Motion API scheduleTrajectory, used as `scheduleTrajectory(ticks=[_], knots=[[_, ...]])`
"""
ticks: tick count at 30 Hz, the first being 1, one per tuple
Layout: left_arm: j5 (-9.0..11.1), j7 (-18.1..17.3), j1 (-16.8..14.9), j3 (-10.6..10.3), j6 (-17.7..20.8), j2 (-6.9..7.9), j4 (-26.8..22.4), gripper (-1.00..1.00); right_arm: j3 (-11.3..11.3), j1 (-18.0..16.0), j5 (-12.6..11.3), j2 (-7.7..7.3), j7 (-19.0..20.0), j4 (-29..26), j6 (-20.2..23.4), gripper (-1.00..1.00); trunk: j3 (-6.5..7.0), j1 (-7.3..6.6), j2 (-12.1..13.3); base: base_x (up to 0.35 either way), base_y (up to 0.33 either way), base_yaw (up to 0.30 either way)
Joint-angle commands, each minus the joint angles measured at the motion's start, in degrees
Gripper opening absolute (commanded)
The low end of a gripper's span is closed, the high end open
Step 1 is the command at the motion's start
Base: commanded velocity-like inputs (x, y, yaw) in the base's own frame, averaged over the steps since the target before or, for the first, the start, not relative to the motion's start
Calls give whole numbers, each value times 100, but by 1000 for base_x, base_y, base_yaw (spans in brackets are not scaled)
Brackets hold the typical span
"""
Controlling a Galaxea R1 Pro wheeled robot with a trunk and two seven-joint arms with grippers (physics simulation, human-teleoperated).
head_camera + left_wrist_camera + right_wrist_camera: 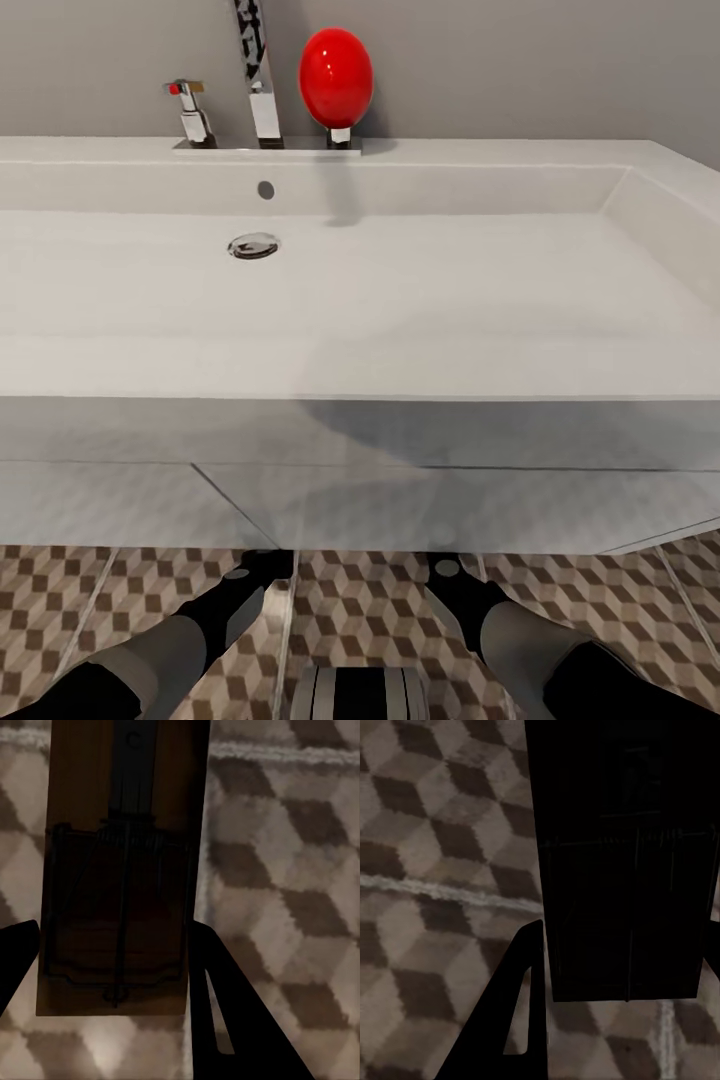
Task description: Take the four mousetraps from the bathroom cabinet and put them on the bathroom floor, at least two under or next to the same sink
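Fingers point(225, 1020) of the left gripper are clamped on a flat tan wooden mousetrap point(120, 870), long axis running along them; right fingers point(521, 1020) are pinched on a second, shadowed trap point(622, 870). Both are held over the cube-patterned bathroom floor point(370, 610), low against the white vanity under the sink point(400, 290), so a straight drop likely suffices.

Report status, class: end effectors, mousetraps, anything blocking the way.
Left end effector shut on a mousetrap. Right end effector shut on a second mousetrap. Both low over the bathroom floor, before the sink. Nothing blocking.
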Motion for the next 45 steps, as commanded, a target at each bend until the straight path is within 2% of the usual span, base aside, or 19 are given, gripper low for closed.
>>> scheduleTrajectory(ticks=[1, 26, 38, 45], knots=[[40, 32, -4, -51, -21, 1, 3, -100, 100, -251, -28, 4, -19, -19, 1, -100, -12, -2, -2, 0, 0, 0], [40, 32, -4, -51, -21, 8, -5, -100, 92, -251, -30, 0, -19, -19, 1, -100, -182, -2, -2, 0, 0, -1], [40, 32, -4, -51, -21, 11, -5, -100, 92, -251, -32, -1, -18, -20, 1, -100, -233, -2, -2, 0, 0, -217], [40, 32, -4, -50, -21, 9, -5, -100, 99, -251, -24, 14, -23, -26, 1, -100, -242, -2, -2, 0, 0, -38]])
